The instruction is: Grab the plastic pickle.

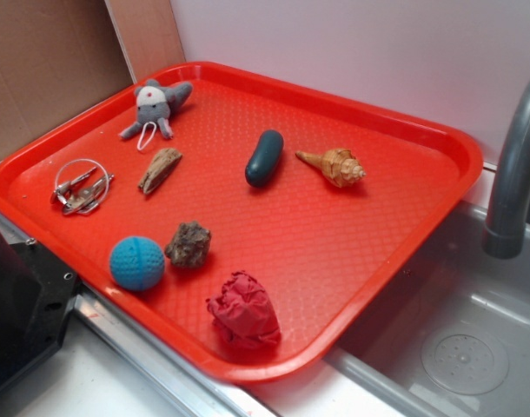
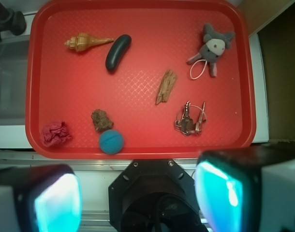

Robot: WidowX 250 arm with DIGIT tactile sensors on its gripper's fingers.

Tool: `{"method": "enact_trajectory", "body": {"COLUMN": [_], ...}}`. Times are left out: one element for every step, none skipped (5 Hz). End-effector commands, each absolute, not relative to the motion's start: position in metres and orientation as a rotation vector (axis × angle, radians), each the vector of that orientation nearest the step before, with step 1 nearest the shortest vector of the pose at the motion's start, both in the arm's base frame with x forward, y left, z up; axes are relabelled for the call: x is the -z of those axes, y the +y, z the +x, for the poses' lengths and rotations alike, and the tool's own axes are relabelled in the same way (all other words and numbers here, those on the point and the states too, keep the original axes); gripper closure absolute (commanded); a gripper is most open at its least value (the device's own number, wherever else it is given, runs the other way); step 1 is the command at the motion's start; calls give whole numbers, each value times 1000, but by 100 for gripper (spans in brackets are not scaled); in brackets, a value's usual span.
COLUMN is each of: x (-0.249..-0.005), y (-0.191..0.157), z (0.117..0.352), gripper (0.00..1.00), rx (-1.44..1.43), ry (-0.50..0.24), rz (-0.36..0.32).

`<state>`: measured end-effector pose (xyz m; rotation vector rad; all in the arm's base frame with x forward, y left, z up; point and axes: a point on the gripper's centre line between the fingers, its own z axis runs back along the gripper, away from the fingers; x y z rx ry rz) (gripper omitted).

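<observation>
With its fingers standing apart, the end effector (image 2: 138,193) is hovering well back from the glossy dark green plastic pickle (image 2: 118,52), and descending from here would stay well clear of the tan spiral seashell (image 2: 87,43) just beside it.

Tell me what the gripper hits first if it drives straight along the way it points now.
Probably the metal ledge just short of the tray, not any object. The gripper looks down with open fingers; the ball lies nearest beyond, and the pickle much farther. Depth is unclear.

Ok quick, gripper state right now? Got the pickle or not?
Gripper: open, holding nothing, fingers spread wide over the near tray edge. The plastic pickle lies untouched beside the seashell.
</observation>
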<state>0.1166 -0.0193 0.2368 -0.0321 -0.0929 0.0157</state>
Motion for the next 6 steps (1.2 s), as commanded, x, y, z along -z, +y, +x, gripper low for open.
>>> {"method": "enact_trajectory", "body": {"x": [-237, -187, -146, -117, -101, -74], "y": [-19, -4, -14, -20, -28, -31], "z": [117, 136, 181, 221, 176, 187], "gripper": [0, 0, 0, 0, 0, 0], "rx": [-16, -210, -373, -409, -446, -425], "ry": [-93, -93, -109, -132, -168, -129], "rz": [-32, 27, -10, -6, -6, 10]}}
